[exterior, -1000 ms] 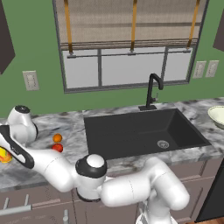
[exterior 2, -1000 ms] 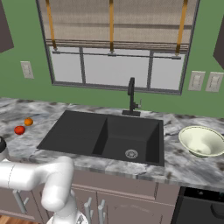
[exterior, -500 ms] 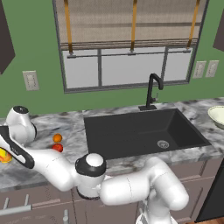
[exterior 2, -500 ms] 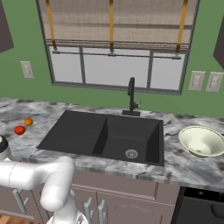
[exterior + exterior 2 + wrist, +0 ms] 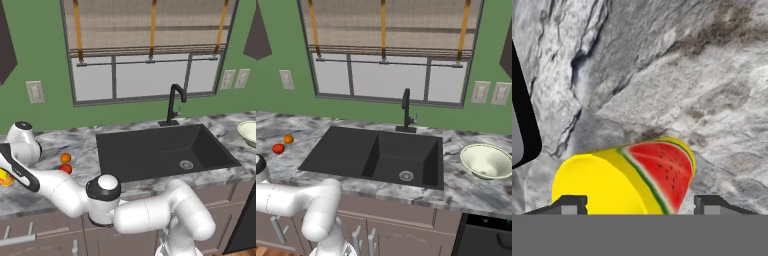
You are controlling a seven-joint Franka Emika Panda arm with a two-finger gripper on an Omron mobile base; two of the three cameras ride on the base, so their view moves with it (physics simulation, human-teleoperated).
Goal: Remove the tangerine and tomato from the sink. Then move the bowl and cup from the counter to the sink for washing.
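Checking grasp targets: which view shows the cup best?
The hand view: the cup is close up between the end effector fingertips, watermelon mark visible. The left base view shows a yellow sliver at its edge.

My two base views look forward and down, sharing the sink (image 5: 165,150) at 12 o'clock; my hand view sits close above the counter (image 5: 677,70).

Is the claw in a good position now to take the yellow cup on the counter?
Probably yes. In the hand view the cup sits between the two fingertips of the claw, on the bare marbled counter, and nothing stands between them. The jaws look open on both sides of it.
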